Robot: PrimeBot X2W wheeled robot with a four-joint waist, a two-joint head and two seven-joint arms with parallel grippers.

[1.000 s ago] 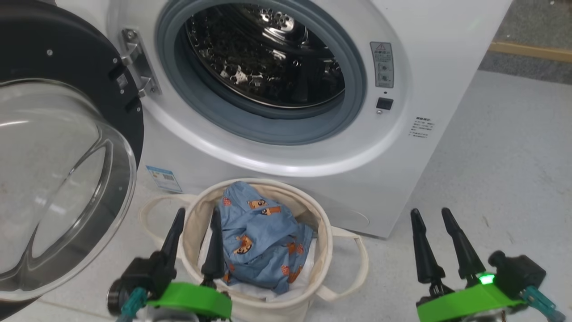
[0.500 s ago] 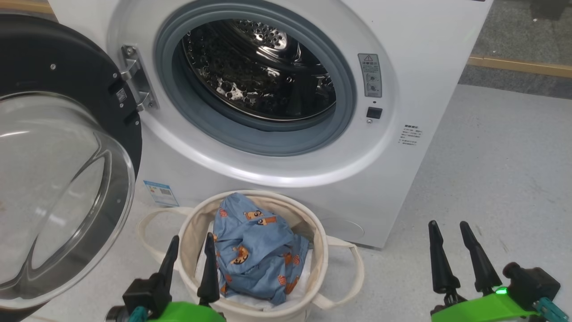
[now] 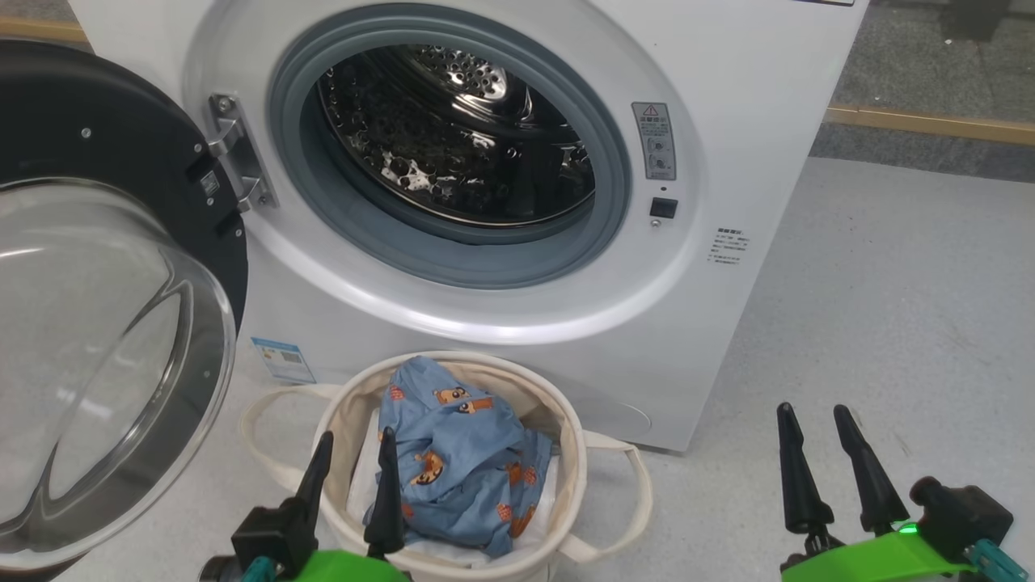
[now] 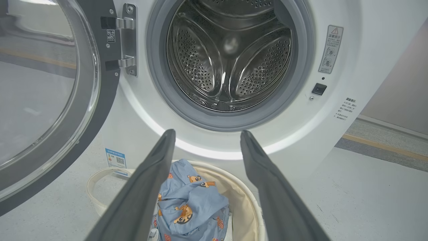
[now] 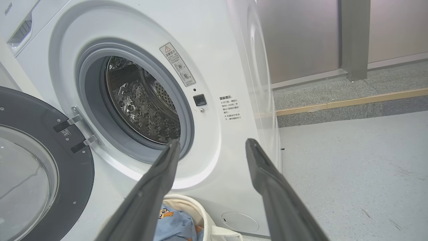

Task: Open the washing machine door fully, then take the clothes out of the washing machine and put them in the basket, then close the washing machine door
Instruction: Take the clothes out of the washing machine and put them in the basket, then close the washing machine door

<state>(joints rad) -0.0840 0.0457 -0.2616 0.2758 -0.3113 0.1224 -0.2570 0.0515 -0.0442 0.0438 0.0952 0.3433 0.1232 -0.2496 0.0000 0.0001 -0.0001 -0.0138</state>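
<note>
The washing machine (image 3: 768,121) stands on a pale grey floor (image 3: 889,323). The washing machine door (image 3: 97,121) is swung wide open to the machine's left side. It hangs from a metal hinge (image 3: 234,153) at the left edge of the opening, with its black rim and bulging glass window turned outward. In the machine's front opening, the steel drum (image 3: 453,137) shows its shiny perforated walls inside a grey seal. A blue sticker (image 3: 281,360) sits low on the machine's front, below the hinge.

The basket (image 3: 566,436) stands on the floor directly in front of the machine, just beside its lower front panel and under the opening. The clothes (image 3: 461,461), light blue with small orange cartoon figures, lie bunched inside the basket. They rest on a white sheet (image 3: 364,477) that lines its bottom.

The left tool (image 3: 356,436) hovers in front of the machine at the basket's near left rim. Its two dark fingers (image 4: 143,187) are spread apart and hold nothing. One finger is over the basket's inside, close to the clothes, but contact cannot be judged. The right tool (image 3: 812,411) hangs over bare floor off the machine's front right corner, well apart from the basket. Its fingers are likewise spread and empty, pointing toward the machine.
</note>
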